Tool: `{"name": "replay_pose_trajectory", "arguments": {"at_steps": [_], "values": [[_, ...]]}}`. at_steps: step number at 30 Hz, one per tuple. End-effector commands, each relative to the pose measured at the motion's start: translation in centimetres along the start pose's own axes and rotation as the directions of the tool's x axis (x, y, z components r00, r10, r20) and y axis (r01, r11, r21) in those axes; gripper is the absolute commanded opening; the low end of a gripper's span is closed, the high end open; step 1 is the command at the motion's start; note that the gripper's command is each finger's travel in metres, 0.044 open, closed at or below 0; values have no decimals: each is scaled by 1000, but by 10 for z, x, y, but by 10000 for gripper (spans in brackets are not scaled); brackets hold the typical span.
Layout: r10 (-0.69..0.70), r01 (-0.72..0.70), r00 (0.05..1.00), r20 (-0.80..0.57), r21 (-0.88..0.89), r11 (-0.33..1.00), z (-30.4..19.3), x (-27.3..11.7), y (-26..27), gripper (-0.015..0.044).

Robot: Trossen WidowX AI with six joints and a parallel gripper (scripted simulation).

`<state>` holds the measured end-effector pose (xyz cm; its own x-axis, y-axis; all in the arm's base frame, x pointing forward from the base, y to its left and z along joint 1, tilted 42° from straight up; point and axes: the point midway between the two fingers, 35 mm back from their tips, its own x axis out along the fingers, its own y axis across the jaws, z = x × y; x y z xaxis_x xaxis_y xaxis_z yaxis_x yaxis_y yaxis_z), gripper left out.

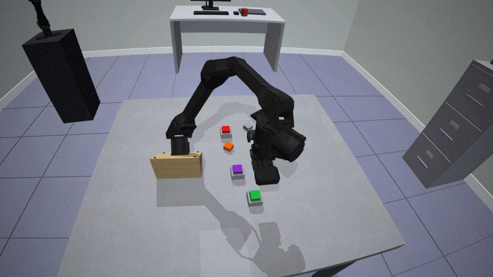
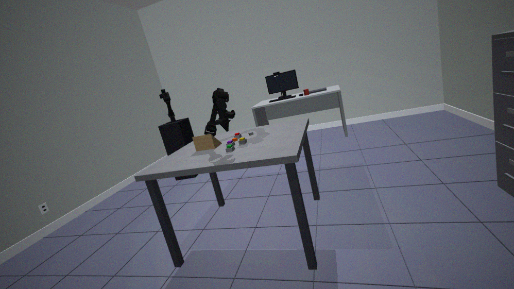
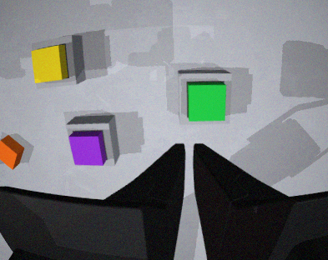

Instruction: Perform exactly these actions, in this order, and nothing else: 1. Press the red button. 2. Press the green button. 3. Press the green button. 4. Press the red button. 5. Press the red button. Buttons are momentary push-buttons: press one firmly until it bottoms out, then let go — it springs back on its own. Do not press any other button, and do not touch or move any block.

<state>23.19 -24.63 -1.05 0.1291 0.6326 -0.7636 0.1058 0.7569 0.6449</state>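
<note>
Grey table [image 1: 327, 201]; end effector [image 3: 189, 152] shut, empty, above green button [image 3: 206, 102].

Single black arm [image 1: 232, 74] rises from its base at centre-left of the top view, elbow bent high near upper-centre, forearm then dropping twd centre-right. Wrist bulky, angled down, w/ gripper [image 1: 266, 174] pointing at the lower middle of frame. In wrist view, gripper [image 3: 189, 148] fills the bottom half; the two fingers are drawn nearly together, only a thin slit btwn them, nothing held. Tips are off the surface.
</note>
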Motion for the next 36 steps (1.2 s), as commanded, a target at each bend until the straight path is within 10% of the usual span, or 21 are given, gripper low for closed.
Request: {"name": "replay_pose_trajectory", "arguments": {"at_steps": [1, 36], "values": [[9, -9, 1000, -6, -23, 1000, -4, 9, -22, 20], [11, -11, 1000, -5, -24, 1000, -4, 98, -21, 20]]}}
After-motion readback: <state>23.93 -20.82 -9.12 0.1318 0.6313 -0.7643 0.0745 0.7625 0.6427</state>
